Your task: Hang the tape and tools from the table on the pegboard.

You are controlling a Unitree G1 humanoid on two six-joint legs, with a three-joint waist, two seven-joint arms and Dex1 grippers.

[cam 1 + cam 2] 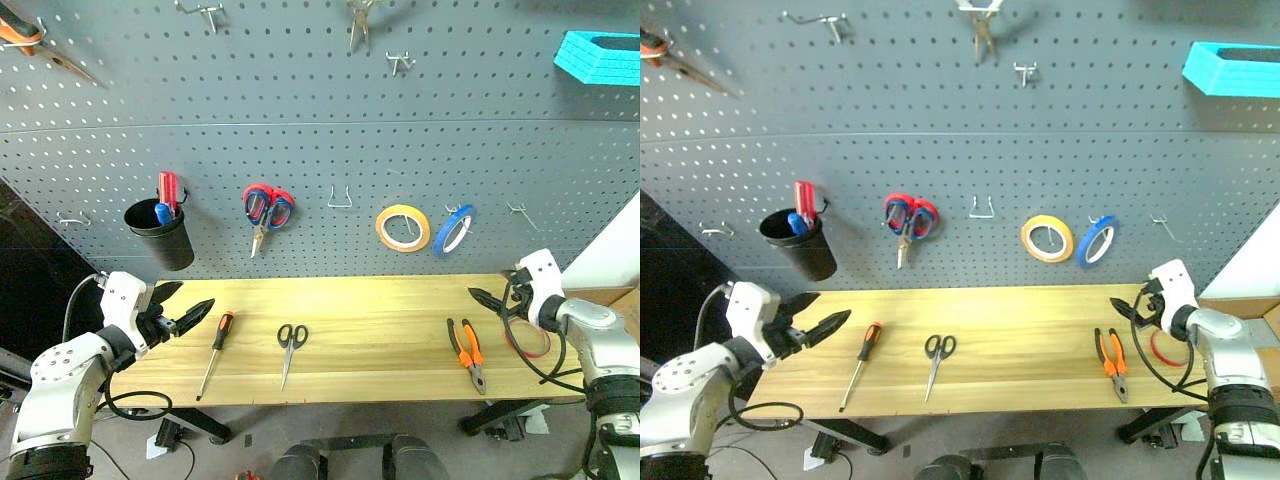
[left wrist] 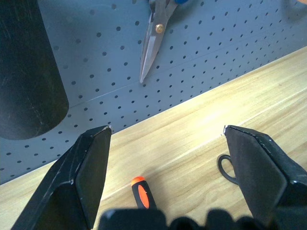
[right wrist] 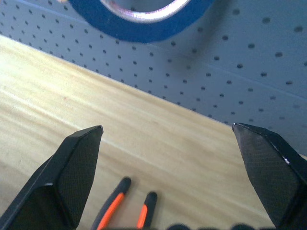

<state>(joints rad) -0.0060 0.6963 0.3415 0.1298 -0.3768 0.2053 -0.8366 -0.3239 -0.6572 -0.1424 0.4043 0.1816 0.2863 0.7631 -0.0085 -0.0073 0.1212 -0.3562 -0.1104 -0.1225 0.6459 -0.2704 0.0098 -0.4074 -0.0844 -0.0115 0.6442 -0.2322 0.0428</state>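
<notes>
Bare planks of the table lying open along the far edge, wide gaps separating screwdriver, black scissors and pliers, black cup, red-and-blue scissors, yellow tape and blue tape crowding the pegboard just above.

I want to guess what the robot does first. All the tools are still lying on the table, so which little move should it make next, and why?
Probably lower the left gripper onto the screwdriver. Its fingers are open and hold nothing, and in the left wrist view the orange-and-black handle lies just below and between them. The black scissors, pliers and red tape also wait on the table.
</notes>
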